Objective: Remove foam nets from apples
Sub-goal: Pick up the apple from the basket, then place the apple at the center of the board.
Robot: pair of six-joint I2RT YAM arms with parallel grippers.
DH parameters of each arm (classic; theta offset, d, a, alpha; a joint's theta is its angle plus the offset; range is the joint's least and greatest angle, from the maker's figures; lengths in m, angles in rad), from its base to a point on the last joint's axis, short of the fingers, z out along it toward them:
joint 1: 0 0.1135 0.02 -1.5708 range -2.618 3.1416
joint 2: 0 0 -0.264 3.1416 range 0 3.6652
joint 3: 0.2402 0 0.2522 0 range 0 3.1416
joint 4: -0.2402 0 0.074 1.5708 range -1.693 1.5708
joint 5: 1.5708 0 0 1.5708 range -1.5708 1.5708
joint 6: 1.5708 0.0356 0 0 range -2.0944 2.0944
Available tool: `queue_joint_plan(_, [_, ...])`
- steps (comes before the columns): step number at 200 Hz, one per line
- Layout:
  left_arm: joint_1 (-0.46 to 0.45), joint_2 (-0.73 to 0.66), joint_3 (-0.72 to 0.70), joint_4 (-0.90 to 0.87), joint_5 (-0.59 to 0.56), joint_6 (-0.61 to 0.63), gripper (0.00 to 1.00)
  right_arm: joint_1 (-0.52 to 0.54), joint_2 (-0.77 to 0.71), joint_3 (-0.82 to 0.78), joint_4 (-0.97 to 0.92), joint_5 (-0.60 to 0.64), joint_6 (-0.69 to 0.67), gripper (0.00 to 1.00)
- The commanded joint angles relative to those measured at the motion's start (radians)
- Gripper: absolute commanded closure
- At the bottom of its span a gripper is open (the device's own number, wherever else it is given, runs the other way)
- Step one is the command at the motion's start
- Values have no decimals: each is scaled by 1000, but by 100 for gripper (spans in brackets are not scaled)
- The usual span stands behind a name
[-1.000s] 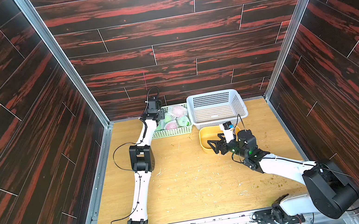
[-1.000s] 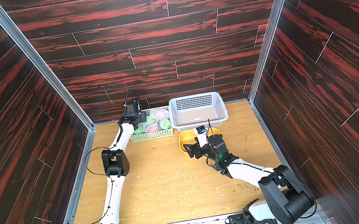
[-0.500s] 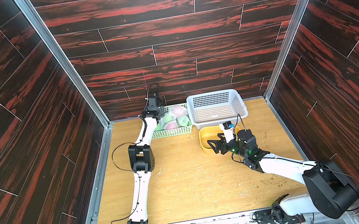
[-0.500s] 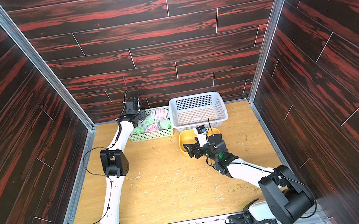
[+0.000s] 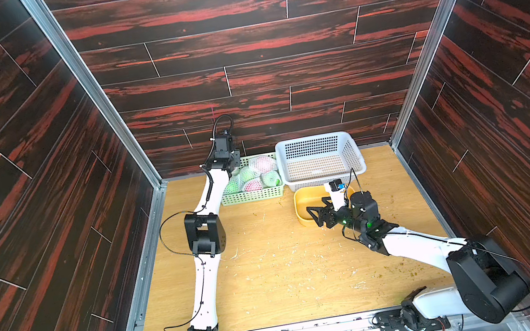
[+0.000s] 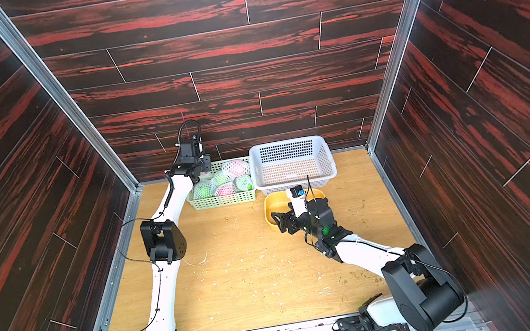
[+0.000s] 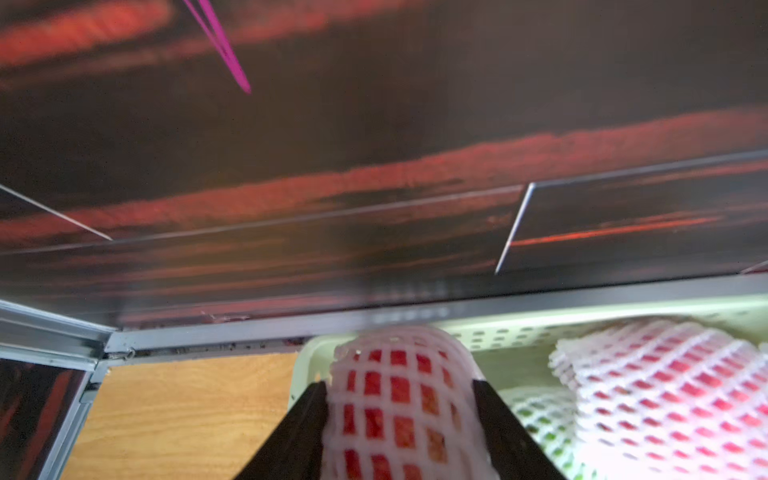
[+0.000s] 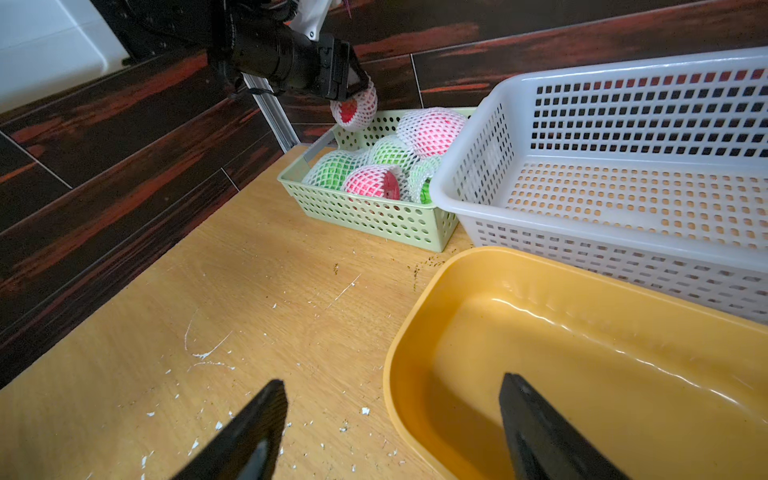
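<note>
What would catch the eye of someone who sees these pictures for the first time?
The left gripper grips a red apple in its white foam net above the far corner of the green basket, where more netted apples lie. The right gripper hangs open at the edge of an empty yellow tub, beside an empty white basket.

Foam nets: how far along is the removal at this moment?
Done: nothing; the white basket and yellow tub are empty. In hand: the left tool grips a netted red apple above the green basket. Left: that net, plus five netted apples in the basket; the right tool is open.
</note>
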Motion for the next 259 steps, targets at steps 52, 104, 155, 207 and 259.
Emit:
queue_joint_plan(52, [-23, -272, -279, 71, 0, 38, 47, 8, 22, 25, -13, 22, -6, 16])
queue_joint_plan(104, [-53, -421, -426, 70, -12, 56, 49, 8, 23, 25, -14, 29, -8, 16])
queue_joint_plan(155, [-133, -758, -860, 209, -59, 23, 50, 9, 5, 15, -7, 47, -11, 16])
queue_joint_plan(207, [-256, -1112, -1349, 297, -58, -71, 51, 8, -21, 7, -11, 63, -19, 16])
queue_joint_plan(259, [-444, -1280, -1767, 501, 56, -122, 51, 8, -60, 15, -51, 73, -17, 16])
